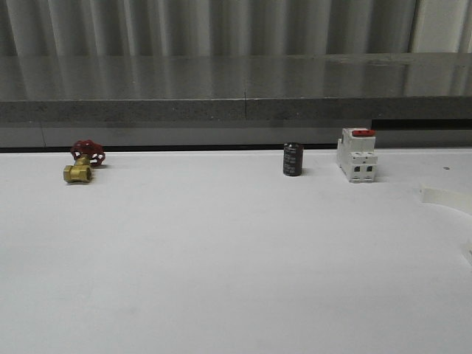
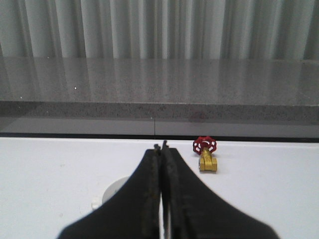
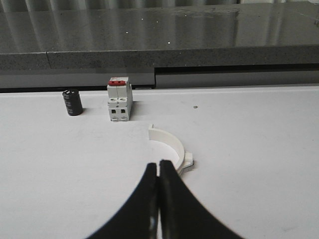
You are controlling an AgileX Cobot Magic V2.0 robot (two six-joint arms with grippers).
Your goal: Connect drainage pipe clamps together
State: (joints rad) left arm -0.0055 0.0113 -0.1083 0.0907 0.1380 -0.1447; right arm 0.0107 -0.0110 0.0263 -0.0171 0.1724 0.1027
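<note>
One white half-ring drainage pipe clamp (image 3: 173, 143) lies flat on the table just beyond my right gripper (image 3: 158, 163), whose black fingers are pressed together with nothing between them. The same clamp shows at the table's right edge (image 1: 445, 197) in the front view. A second white clamp piece (image 2: 111, 191) with a small lug lies under my left gripper (image 2: 160, 148), mostly hidden by its left finger. The left gripper is also shut and empty.
A brass valve (image 1: 81, 164) with a red handwheel stands at the far left, also beyond the left gripper (image 2: 206, 154). A black cylinder (image 1: 293, 159) and a white breaker (image 1: 357, 155) with a red switch stand at the back right. A grey ledge (image 1: 236, 110) runs behind the table.
</note>
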